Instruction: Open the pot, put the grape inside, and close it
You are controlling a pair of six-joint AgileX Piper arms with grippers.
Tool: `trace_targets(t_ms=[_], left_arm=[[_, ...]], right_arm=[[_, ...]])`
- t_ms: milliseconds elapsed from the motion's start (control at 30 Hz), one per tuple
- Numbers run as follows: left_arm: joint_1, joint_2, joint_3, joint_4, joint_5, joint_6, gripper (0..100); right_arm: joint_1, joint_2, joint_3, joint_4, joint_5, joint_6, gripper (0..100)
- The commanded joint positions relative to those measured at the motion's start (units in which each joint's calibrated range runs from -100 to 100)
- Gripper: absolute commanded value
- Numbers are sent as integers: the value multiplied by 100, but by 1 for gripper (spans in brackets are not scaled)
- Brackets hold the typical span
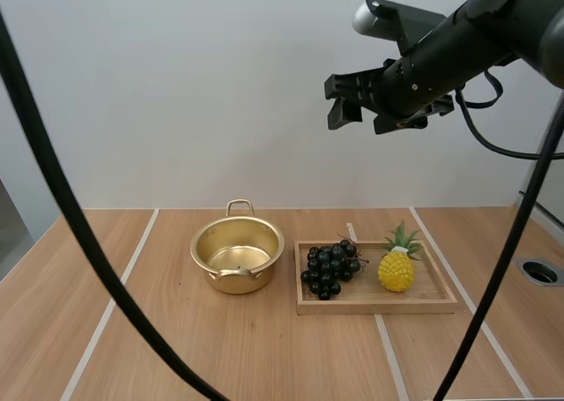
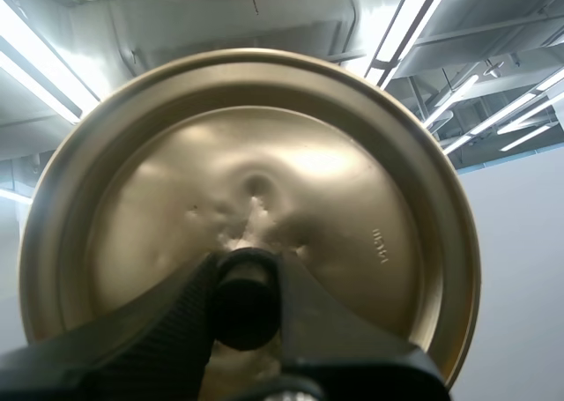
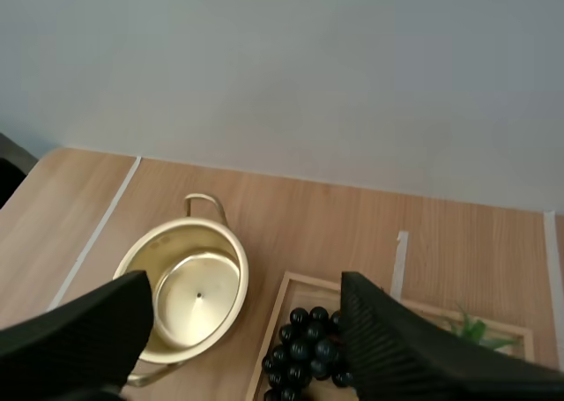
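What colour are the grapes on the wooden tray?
Dark, almost black. The grapes show best in the high view.

Plain pale grey wall (image 1: 176, 84), wooden table (image 1: 291, 357), white stripes (image 1: 141, 242) across it

The pot (image 1: 238, 256) is finished in shiny golden metal; its lid (image 2: 352, 198) is made of duller, dented brassy metal, fitted with a matt black knob (image 2: 245, 300). The grapes (image 1: 330, 269) are glossy; tray (image 1: 379, 305) and table (image 1: 264, 357) are made of matt grained wood
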Motion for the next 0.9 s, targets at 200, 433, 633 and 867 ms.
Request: trace_targets(t_ms=[200,433,633,867], left_arm=[[-13,-4,-35,62,4,69,0],[-13,-4,-35,62,9,80,0],[-13,-4,-35,62,95,92,0],[-13,5,-35,62,261,136,0]], right_arm=[[355,398,394,-370,78,94,100],[489,398,1241,-682,-778,83,100],[633,559,1648,-861,-1130,73,100],[663,1115,1786,-1091,-1448,98,100]])
